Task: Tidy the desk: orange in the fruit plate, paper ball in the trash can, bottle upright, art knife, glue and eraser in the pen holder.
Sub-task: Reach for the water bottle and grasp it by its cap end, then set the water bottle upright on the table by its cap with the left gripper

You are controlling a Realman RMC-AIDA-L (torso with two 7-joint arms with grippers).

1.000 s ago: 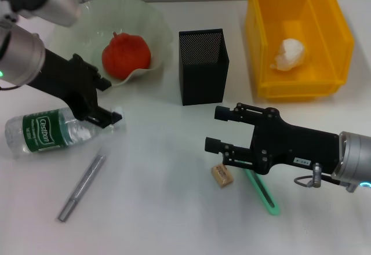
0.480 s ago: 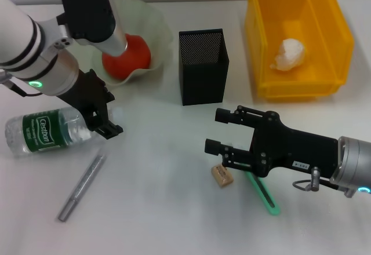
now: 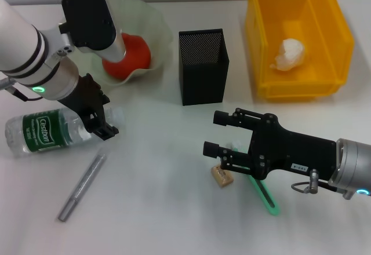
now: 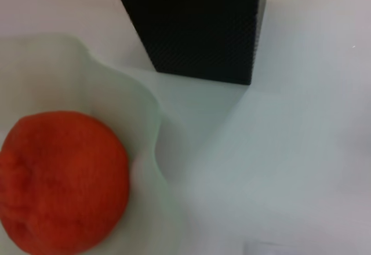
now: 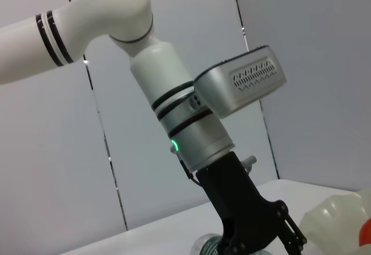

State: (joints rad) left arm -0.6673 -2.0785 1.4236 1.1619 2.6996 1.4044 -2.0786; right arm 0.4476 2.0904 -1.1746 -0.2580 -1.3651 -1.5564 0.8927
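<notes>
The left claw [image 3: 107, 128] is seen low at the cap end of the bottle [image 3: 49, 128], which lies on its side on the bench [image 3: 162, 197]; its fingers are not closed on the neck. The right claw [image 3: 213, 133] is held wide open and empty, well above the eraser [image 3: 222, 175]. The orange [image 3: 132, 55] sits in the fruit plate [image 3: 157, 32]. The paper ball [image 3: 288, 54] lies in the trash can [image 3: 301, 84]. The pen holder [image 3: 203, 66] stands upright between plate and can.
</notes>
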